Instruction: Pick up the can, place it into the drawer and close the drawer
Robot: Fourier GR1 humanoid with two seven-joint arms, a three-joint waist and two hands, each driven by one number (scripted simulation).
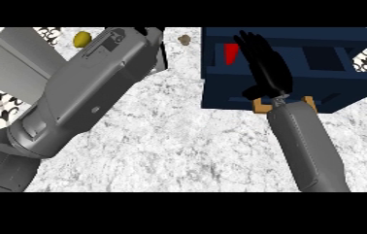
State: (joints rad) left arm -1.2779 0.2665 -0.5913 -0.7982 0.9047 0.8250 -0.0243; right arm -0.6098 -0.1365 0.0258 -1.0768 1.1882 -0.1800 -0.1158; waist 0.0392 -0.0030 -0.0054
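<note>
The dark blue drawer [215, 85] stands open at the far right of the speckled white counter [179, 145], with its tan handle [309, 103] on the near side. The right hand [267, 65] reaches over the near wall and lies above the drawer's inside, its black fingers stretched out almost straight toward the far side and closed round nothing. The can [229, 54] shows as a red sliver inside the drawer, just left of those fingers and partly hidden by them; whether they touch cannot be told. The left forearm [86, 87] runs slantwise across the left half of the view, and it covers nearly all of the left hand [153, 32] at its far end, so that hand's state cannot be told. A small yellow object [82, 38] and a small brown object [184, 40] lie at the far edge.
</note>
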